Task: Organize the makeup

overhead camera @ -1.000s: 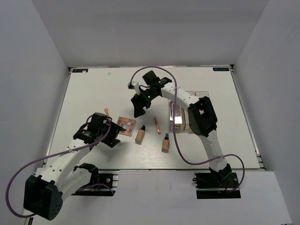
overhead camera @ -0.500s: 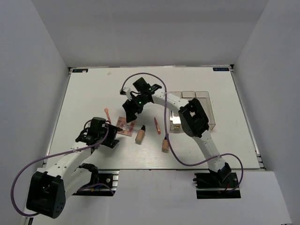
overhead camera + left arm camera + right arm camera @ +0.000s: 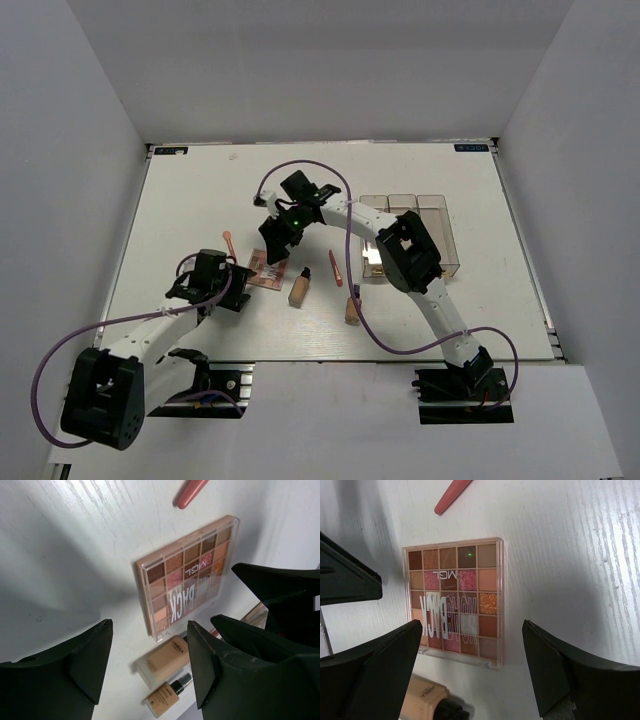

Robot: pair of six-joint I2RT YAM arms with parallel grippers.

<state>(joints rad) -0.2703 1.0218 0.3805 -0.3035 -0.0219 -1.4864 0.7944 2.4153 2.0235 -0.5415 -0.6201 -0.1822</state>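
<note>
Task is judged far from finished. The palette (image 3: 455, 597) lies on the table (image 3: 190, 200), framed by left gripper (image 3: 150, 630) and right gripper (image 3: 472, 625), both wide and empty. Bottles (image 3: 299, 289) and stick (image 3: 336, 268) are left outside the box (image 3: 440, 235).

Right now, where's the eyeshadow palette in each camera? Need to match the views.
Top external: eyeshadow palette sits just left of centre.
Left wrist: right of centre in the upper half, tilted.
Right wrist: left of centre, mid-frame, nearly square-on.
Shared landmark: the beige bottle lying beside the palette, seen in top external, left wrist and right wrist.
</note>
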